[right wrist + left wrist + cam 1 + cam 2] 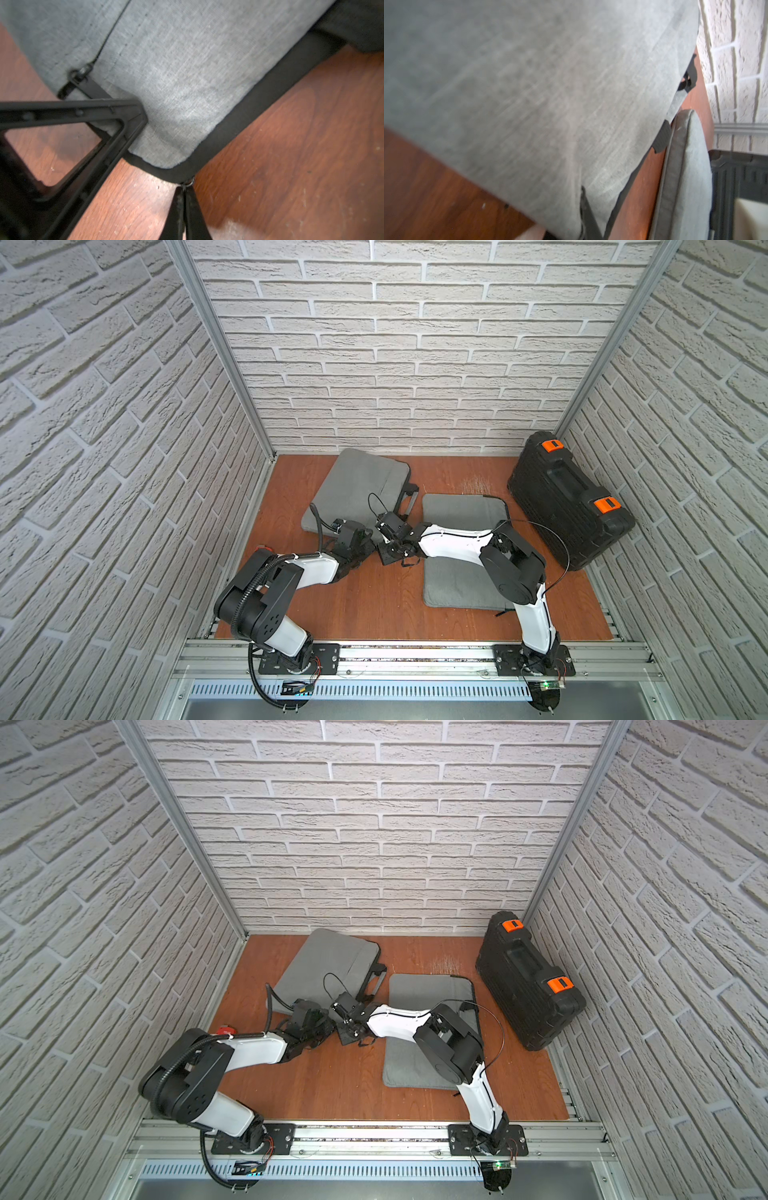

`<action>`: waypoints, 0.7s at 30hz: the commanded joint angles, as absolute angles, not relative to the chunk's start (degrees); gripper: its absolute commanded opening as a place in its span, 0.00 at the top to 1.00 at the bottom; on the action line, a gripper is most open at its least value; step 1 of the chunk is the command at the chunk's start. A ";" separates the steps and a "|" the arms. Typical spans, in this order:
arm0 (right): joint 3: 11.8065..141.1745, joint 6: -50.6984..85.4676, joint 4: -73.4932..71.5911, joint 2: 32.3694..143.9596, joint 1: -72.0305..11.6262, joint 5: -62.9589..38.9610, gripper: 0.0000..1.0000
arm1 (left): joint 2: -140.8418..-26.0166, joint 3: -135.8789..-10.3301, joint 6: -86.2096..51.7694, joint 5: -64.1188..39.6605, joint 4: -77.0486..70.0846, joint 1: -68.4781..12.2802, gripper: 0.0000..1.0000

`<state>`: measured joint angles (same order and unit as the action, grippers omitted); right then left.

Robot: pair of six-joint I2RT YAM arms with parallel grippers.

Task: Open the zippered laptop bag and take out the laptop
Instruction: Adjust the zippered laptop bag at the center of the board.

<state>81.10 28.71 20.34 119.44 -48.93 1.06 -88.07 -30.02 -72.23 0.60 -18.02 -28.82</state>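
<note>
At 11 o'clock on the tabletop (374,614): gray laptop bag (357,485), lying flat, handle (409,502) on its 3 o'clock side. At its 5 o'clock corner: right hand (186,188) pinched narrow on the zipper pull (189,182); left hand (368,545) closed too, tip against the gray cloth, hold unclear. Just beside, at 3 o'clock: second gray sleeve (461,514).

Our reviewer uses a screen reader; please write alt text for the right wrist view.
The right gripper is shut on a zipper pull at the corner of a grey laptop bag lying on a wooden table. The left gripper touches the fabric nearby.
</note>
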 commanded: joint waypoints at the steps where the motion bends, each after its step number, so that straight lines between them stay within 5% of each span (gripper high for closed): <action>1: 80.89 28.49 27.61 119.82 -49.79 1.27 0.94 | -89.56 -28.76 -71.80 -0.46 -13.81 -29.35 1.00; 21: 84.13 26.01 31.79 120.15 -47.24 6.36 0.94 | -86.02 -25.85 -70.72 -0.10 -10.92 -28.43 1.00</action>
